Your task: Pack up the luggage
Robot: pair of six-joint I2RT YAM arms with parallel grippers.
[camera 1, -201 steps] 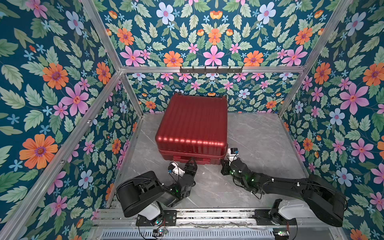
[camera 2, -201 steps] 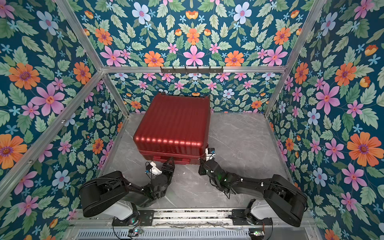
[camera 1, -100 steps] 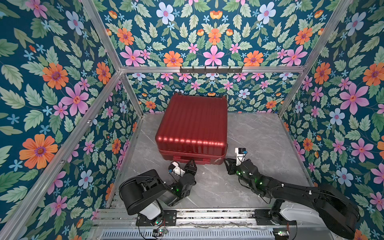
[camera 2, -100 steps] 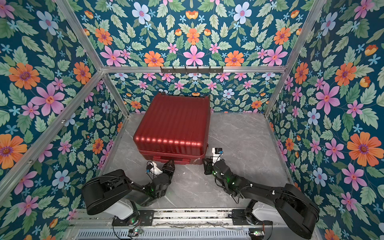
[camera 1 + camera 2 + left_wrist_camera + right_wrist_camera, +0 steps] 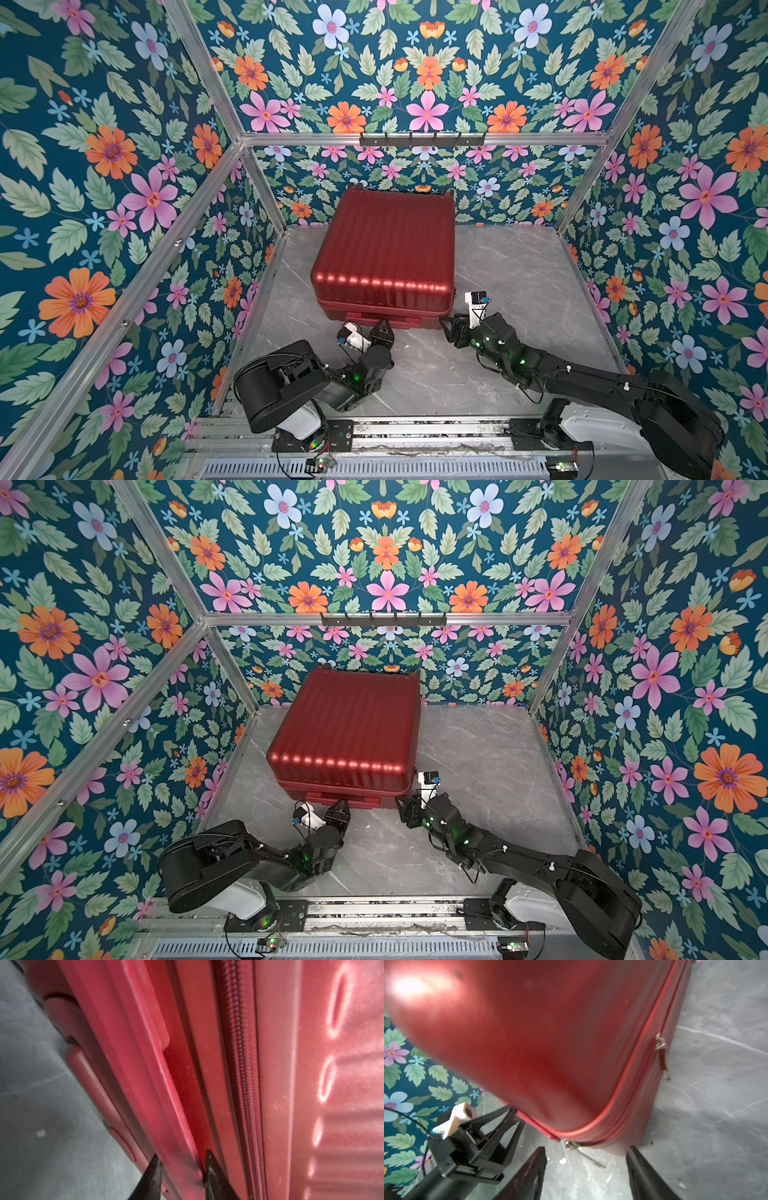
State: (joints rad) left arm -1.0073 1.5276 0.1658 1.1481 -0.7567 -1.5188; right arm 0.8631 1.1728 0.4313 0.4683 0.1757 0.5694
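Top views: the luggage [image 5: 384, 249] lies flat and shut on the grey tabletop [image 5: 528, 266], its back at the far edge, nearer the far-left corner. I have both arms at its near side: the left end effector [image 5: 384, 329] at the middle of that side, the right end effector [image 5: 453, 330] off the case's near-right corner. Only pale specks share the tabletop, and no goods to pack are in sight.

Left wrist view: the left end effector [image 5: 181, 1165] stands narrow, clamped across the carry handle [image 5: 149, 1047] with one finger in the recess behind it. I judge this is a hold to steady the case. The zip [image 5: 239, 1043] alongside is closed.

Right wrist view: jaws wide and empty, the right end effector [image 5: 585, 1159] hovers just short of a zipper pull [image 5: 572, 1145] at the corner. A second pull [image 5: 661, 1051] hangs farther along. The closed zip bars packing, and the left arm is clear of this corner.
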